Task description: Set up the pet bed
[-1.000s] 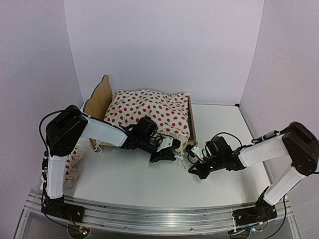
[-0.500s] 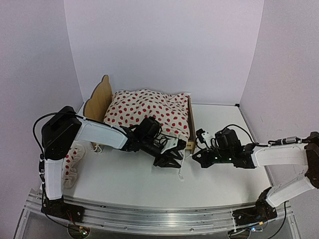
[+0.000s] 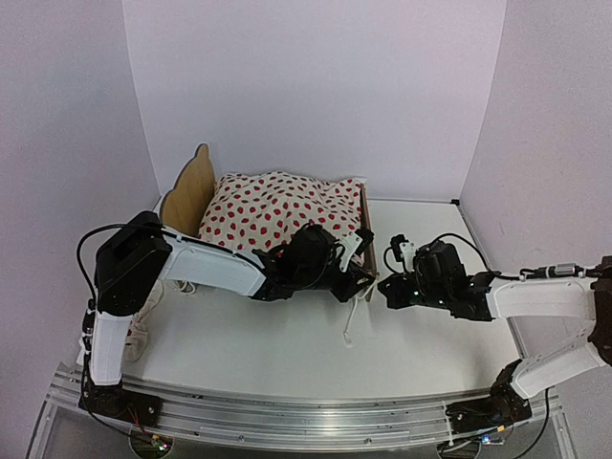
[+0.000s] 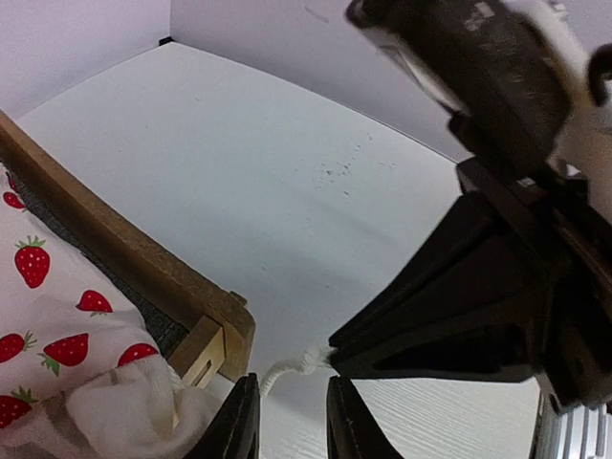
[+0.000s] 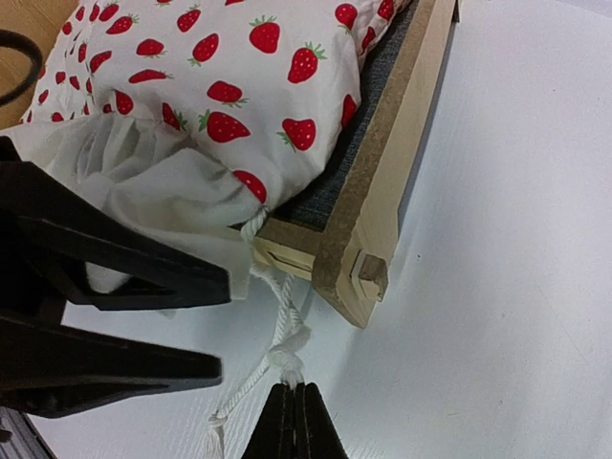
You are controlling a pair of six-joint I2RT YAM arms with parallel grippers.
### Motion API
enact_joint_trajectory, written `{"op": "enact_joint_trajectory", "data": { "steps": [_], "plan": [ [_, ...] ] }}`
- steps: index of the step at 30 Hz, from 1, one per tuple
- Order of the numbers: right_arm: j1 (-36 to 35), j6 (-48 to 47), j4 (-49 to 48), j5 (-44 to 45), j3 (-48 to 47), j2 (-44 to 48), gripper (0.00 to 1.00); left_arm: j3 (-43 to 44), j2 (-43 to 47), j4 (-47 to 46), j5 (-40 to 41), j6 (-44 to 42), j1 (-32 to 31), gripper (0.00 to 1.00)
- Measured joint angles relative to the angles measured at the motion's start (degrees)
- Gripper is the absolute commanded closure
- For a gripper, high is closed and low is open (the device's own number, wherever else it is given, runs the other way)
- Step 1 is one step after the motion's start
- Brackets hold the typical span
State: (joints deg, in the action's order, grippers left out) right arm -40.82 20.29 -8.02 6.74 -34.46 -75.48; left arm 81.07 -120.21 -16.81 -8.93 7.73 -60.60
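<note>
The pet bed stands at the back left, and its plywood footboard corner and grey mattress pad show in the right wrist view. A cream strawberry-print cloth lies bunched on it. A white cord hangs from the cloth's hem at that corner. My right gripper is shut on the cord's knot. My left gripper stands open just left of it, tips close to the cord, gripping nothing. From above, both grippers meet by the footboard.
A small red-dotted pillow lies at the table's left edge, partly behind my left arm. The cord's loose tail trails onto the white table in front of the bed. White walls close in on three sides.
My left gripper has moved right to the footboard corner and opened. My right gripper, shut throughout, has risen toward that corner with the cord.
</note>
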Motion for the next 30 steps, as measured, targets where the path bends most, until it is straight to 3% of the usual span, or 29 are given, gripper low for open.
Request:
{"op": "enact_joint_trajectory", "data": {
  "steps": [7,15,30],
  "plan": [
    [0.00,0.86,-0.18,0.52,0.00,0.00,1.00,2.45,-4.17,2.58,12.27,2.48,-1.46,0.77],
    [0.00,0.83,-1.75,-0.54,0.00,0.00,1.00,2.50,-4.21,4.20,23.56,-4.72,-3.38,0.78],
    [0.00,0.81,-2.82,-2.78,-0.07,-1.40,1.00,1.78,0.28,7.57,27.13,-9.06,-2.40,0.76]
  ]
}}
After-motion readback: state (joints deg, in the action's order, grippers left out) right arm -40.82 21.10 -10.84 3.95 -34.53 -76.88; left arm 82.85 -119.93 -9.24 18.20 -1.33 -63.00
